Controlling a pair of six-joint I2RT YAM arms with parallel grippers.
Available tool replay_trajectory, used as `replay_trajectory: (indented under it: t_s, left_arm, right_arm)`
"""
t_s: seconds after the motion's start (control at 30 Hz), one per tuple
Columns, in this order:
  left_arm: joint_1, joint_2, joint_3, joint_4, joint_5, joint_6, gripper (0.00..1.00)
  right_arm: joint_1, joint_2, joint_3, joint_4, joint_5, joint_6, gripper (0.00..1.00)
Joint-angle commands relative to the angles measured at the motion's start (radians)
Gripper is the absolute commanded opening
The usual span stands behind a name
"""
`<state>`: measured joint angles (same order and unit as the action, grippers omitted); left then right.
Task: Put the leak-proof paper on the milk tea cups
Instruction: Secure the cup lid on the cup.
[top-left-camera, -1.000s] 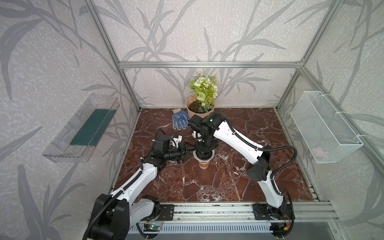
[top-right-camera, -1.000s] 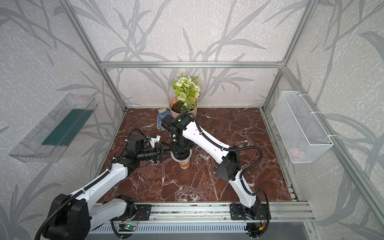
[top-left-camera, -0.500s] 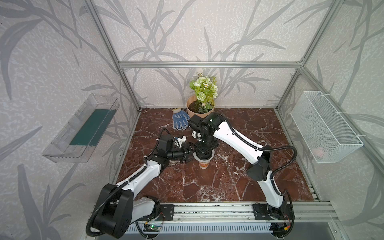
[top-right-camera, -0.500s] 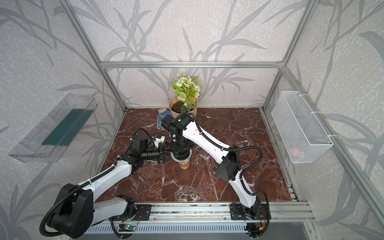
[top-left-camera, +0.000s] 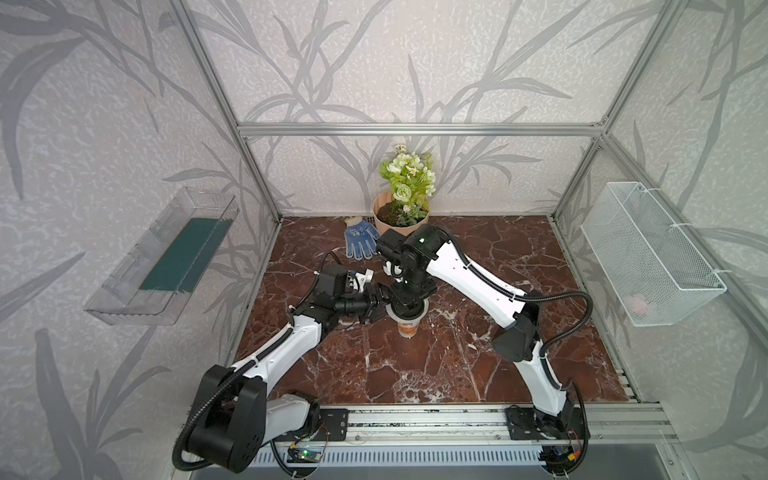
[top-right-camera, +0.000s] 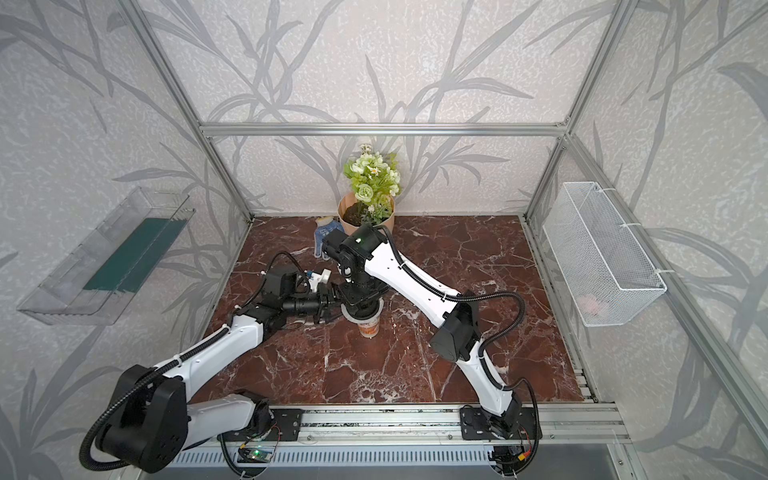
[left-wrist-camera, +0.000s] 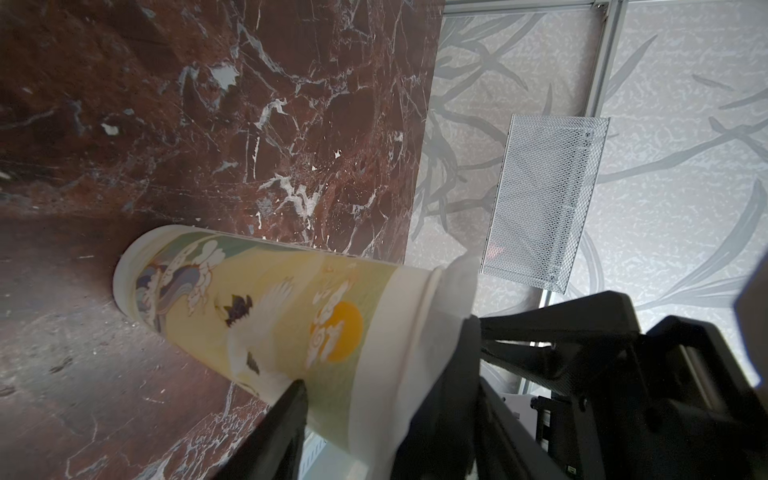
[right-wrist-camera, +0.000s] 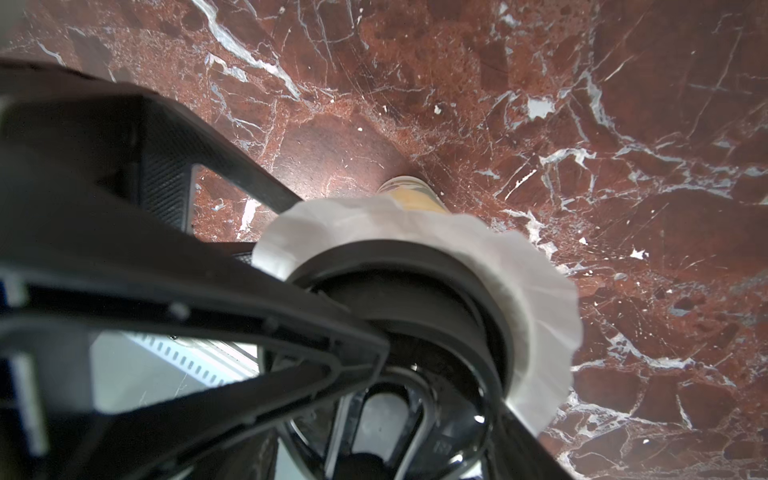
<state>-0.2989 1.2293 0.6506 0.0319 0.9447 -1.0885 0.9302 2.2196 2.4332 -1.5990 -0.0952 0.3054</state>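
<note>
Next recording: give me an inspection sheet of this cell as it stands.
Surface: marble table, no spill seen.
Job's things: cup upright; paper draped over its mouth, black lid on top.
Clutter: blue glove and flower pot at the back.
Claws: right claw shut on lid; left claw at the cup's rim, grip unclear.
Cables: hoses along both arms, clear of the cup.
Surroundings: clear shelf and wire basket on the walls.

The table (top-left-camera: 457, 365) is a red-brown marble slab with white veins. A milk tea cup (top-left-camera: 407, 328) stands upright near its middle. At the back edge sits a peach flower pot (top-left-camera: 392, 227), with a blue dotted glove (top-left-camera: 360, 243) lying flat just beside it.
</note>
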Motion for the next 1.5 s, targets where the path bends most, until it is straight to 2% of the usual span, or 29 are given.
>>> replay_trajectory:
  t_s: [0.0,0.53,0.97,1.07,1.17,1.33,1.47]
  left_arm:
    - [-0.002,0.037,0.013,-0.160,-0.022,0.049,0.59]
    - [-0.003,0.017,0.019,-0.144,-0.031,0.034,0.59]
    - [-0.008,0.007,0.019,-0.119,-0.029,0.019,0.59]
    - [-0.011,0.007,0.020,-0.114,-0.030,0.016,0.59]
    - [-0.011,0.006,0.018,-0.113,-0.029,0.016,0.59]
    - [-0.013,0.010,0.023,-0.112,-0.026,0.018,0.60]
    - [-0.014,0.014,0.026,-0.110,-0.024,0.017,0.60]
  right_arm:
    - [-0.001,0.042,0.000,-0.085,0.012,-0.006,0.71]
    - [-0.002,0.025,0.156,-0.132,0.011,-0.028,0.82]
    - [-0.032,-0.111,0.133,-0.112,0.010,0.046,0.81]
    - [-0.052,-0.197,0.016,-0.045,0.001,0.083,0.78]
    - [-0.085,-0.314,-0.191,0.074,-0.026,0.135,0.73]
    - [-0.158,-0.523,-0.617,0.363,-0.166,0.239,0.66]
    - [-0.183,-0.623,-0.808,0.541,-0.232,0.311,0.64]
